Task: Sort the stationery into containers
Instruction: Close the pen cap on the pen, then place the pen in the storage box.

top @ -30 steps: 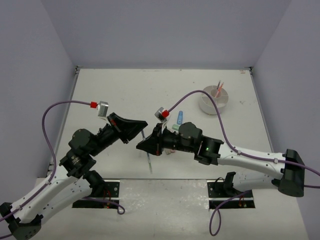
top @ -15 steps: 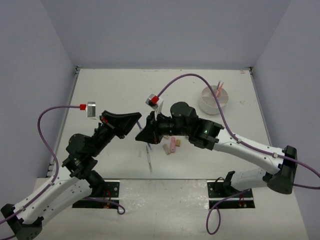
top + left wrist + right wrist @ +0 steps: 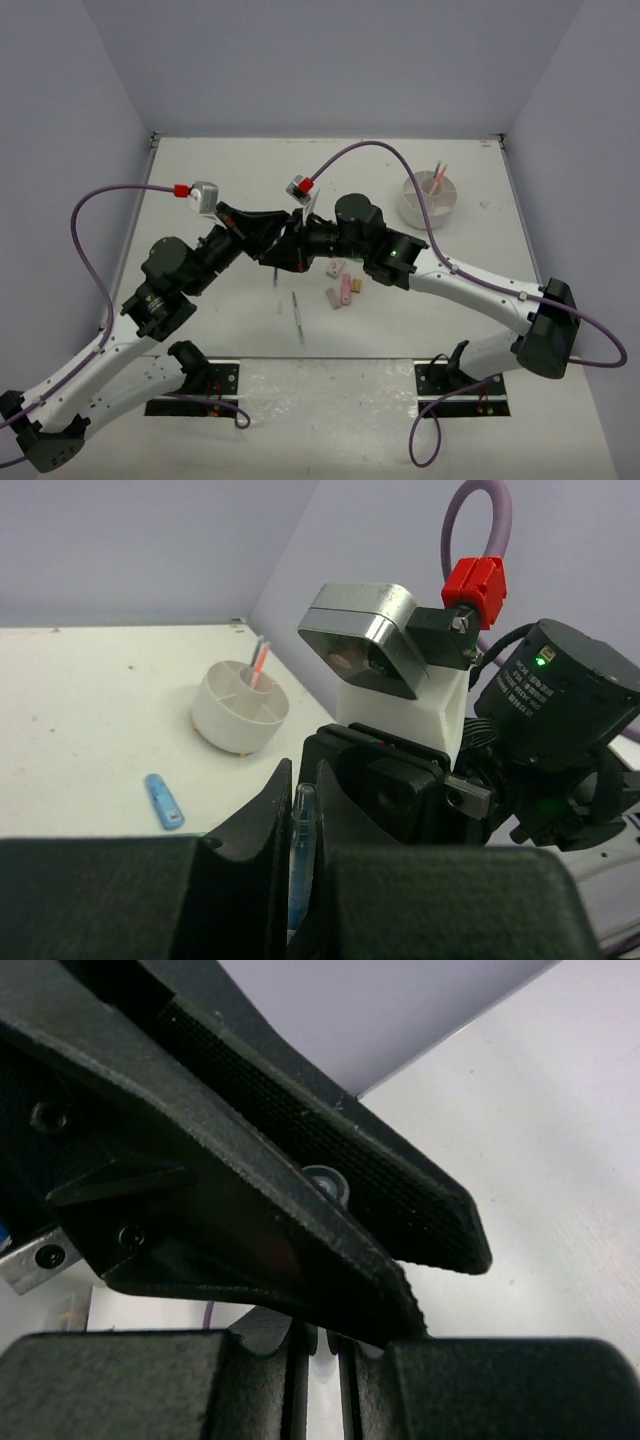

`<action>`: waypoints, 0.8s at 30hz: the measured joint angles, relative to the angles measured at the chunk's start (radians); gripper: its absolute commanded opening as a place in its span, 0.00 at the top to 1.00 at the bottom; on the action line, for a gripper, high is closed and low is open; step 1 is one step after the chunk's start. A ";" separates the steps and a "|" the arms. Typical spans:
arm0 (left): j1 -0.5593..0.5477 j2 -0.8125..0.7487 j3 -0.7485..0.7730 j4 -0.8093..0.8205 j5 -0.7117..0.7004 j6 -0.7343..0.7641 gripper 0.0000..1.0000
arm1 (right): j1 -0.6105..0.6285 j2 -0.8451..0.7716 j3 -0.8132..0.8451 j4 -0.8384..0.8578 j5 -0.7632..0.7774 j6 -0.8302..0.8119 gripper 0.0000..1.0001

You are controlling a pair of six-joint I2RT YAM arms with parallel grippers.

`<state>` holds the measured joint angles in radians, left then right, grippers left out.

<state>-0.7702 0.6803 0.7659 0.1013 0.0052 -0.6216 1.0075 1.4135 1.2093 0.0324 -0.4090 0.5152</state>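
The left gripper is clenched on a clear bluish pen. The right gripper meets it tip to tip; it grasps the pen too.

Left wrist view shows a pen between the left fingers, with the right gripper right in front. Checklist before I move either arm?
1. Hold: the left gripper is shut on the clear pen: ok.
2. Second hold: whether the right gripper grips that pen too: ok. It looks nearly closed, and the pen is seen in it.
3. Room between the two grippers: not ok. They crowd together above the table.
4. Target: the white tub is upright, with a red pen standing in it: ok.
5. Sorting done: not ok. The blue block and a loose pen lie on the table.
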 measured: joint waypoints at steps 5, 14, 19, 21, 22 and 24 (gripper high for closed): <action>0.003 0.048 0.053 -0.060 -0.044 0.054 0.11 | -0.029 0.000 -0.073 0.112 0.035 0.028 1.00; -0.058 0.042 0.304 -0.369 -0.286 0.058 0.00 | -0.140 -0.084 -0.244 0.093 0.376 0.001 1.00; -0.057 0.046 0.354 -0.521 -0.431 0.066 0.00 | -0.330 -0.169 -0.305 -0.007 0.696 -0.034 1.00; -0.057 0.047 0.322 -0.564 -0.434 0.070 0.00 | -0.440 -0.189 -0.297 -0.012 0.818 -0.053 1.00; -0.057 0.046 0.288 -0.589 -0.429 0.077 0.00 | -0.497 -0.190 -0.288 -0.015 0.862 -0.062 1.00; -0.057 0.042 0.255 -0.618 -0.421 0.085 0.00 | -0.598 -0.173 -0.259 -0.019 0.941 -0.074 1.00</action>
<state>-0.8272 0.7224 1.0211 -0.5167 -0.4157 -0.5369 0.4093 1.2404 0.9507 0.0138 0.5320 0.4409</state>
